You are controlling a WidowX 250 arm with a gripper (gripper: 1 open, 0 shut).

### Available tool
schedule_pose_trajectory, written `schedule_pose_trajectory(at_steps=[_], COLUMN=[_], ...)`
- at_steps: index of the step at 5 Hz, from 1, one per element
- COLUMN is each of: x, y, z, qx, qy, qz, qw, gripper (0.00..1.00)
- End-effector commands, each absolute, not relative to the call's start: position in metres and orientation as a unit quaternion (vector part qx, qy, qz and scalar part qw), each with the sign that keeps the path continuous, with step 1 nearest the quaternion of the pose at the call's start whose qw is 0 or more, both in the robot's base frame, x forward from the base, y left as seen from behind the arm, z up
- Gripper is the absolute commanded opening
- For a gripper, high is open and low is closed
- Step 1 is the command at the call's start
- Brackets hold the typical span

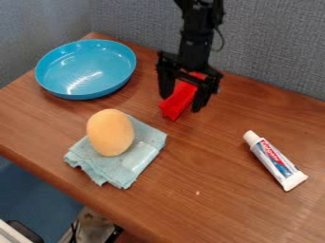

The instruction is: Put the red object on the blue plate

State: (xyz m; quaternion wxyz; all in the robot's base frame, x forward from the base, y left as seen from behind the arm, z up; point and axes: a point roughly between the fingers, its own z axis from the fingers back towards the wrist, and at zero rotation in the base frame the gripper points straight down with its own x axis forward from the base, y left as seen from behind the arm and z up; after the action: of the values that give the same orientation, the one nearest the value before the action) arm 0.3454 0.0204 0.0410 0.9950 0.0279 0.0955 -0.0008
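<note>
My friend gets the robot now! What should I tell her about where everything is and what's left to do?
Gripper: open, pointing down, jaws either side of the red object; not closed on it yet.
Red object: on the table, near the back edge.
Blue plate: back left corner, nothing on it.
Nearby: an egg-shaped orange thing on a teal cloth, and a toothpaste tube at right.
Done: lined up over the red object.
Left: close, lift, carry left, set it on the plate.

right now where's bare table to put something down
Bare wood lies between the red object and the toothpaste tube, along the front edge right of the cloth, and between the blue plate and the egg-shaped object. It is crowded where the open gripper straddles the red object.
</note>
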Motion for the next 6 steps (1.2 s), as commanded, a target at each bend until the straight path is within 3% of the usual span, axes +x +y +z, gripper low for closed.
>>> schedule_pose_trajectory(at_steps=[1,2,3,6], x=[0.36,0.363,0.363,0.363], y=[0.031,0.034,0.036,0.044], z=[0.052,0.046,0.047,0.078], qx=[0.037,0.037,0.034,0.016], qy=[0.068,0.069,0.068,0.048], qz=[0.004,0.005,0.006,0.001], qw=[0.997,0.997,0.997,0.999], gripper=[1.0,0.0,0.0,0.0])
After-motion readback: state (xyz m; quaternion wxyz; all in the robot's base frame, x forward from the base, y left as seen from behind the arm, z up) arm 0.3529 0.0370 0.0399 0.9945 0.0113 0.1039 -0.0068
